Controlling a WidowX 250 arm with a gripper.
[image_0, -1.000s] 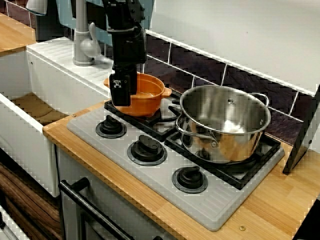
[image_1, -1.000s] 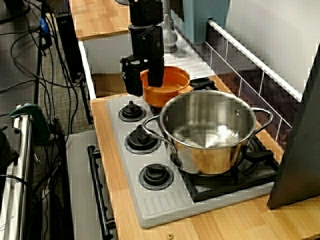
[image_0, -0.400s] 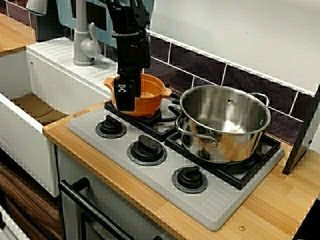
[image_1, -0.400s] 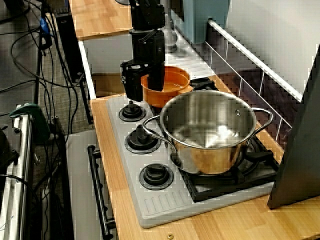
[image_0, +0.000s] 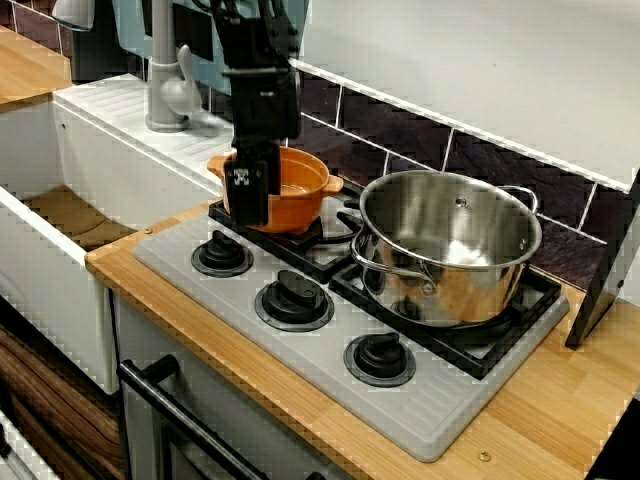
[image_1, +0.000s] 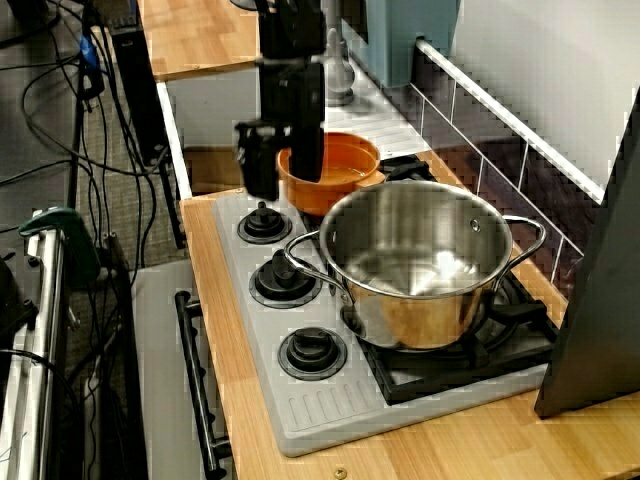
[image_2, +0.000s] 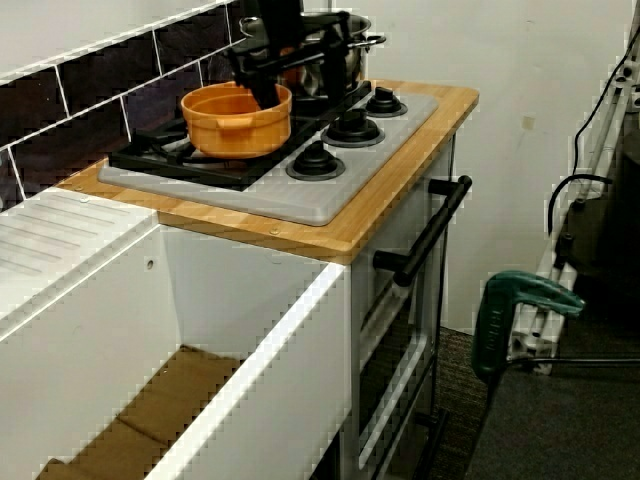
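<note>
Gripper (image_1: 284, 186) hangs upright over the 7 o'clock rim of the orange pot (image_0: 300, 190), with one finger inside the wall and one outside. Cannot tell whether the fingers press the wall or stand just clear of it. The orange pot sits on the black grate (image_2: 165, 157) of the stove (image_0: 300, 360). Steel pot (image_0: 450, 250) is at its 4 o'clock, just beside it. Faucet (image_0: 165, 80) is at its 10 o'clock.

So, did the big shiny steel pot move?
No. The shiny steel pot sits at the same spot on the black stove grate as before.
</note>
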